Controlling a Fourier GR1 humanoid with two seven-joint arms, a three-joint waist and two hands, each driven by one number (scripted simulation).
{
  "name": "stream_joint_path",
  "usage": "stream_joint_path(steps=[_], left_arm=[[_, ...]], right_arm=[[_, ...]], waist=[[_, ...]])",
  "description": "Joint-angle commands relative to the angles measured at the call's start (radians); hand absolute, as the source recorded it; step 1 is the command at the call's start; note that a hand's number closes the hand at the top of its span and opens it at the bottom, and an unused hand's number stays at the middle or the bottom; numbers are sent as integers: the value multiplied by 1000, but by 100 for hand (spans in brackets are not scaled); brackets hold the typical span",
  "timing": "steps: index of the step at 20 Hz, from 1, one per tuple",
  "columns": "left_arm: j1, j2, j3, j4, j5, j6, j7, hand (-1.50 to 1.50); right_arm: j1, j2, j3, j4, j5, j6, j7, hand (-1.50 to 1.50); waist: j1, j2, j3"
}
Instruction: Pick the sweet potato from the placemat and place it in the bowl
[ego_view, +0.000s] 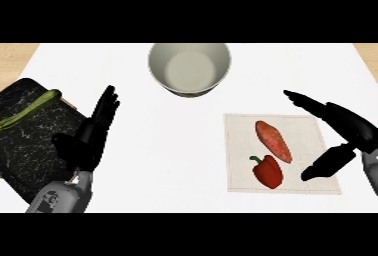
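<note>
Two grey forearms, black left hand (88, 137) and right hand (343, 135).

On the placemat (295, 150): sweet potato (274, 141), pepper (268, 171) just before it. Behind and left of the placemat: bowl (190, 67). Far left: board (33, 130).

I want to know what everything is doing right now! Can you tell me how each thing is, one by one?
sweet potato: lying on the placemat, not picked up yet.
red pepper: lying on the placemat, just below the sweet potato.
placemat: flat on the counter.
bowl: upright, nothing in it.
green vegetable: lying on the dark board.
dark board: flat at the left.
left hand: open, resting.
right hand: open beside the placemat, holding nothing.
</note>
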Motion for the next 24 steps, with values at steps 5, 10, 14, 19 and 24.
stream_joint_path(steps=[5, 10, 14, 19, 24], left_arm=[[26, -75, 22, 25, -80, -5, -21, 0], [82, -75, 20, -51, -102, -43, -13, 0], [77, -98, 70, 2, -102, -91, -36, 0], [88, -96, 97, 0, -112, -114, -32, 0], [-10, -178, 108, 59, -179, -78, -14, 0]], right_arm=[[69, 40, -97, 47, 10, 93, -112, -150], [56, 116, -120, 67, 0, 103, -131, -150], [87, 120, -166, -44, -54, 166, -7, -150], [73, 226, -118, 50, 23, 112, -36, -150], [92, 217, -171, 59, 24, 170, -51, -150]], waist=[[-6, 0, 0], [-2, -1, 0], [-5, -1, 0], [-1, -1, 0], [-6, -1, 0]])
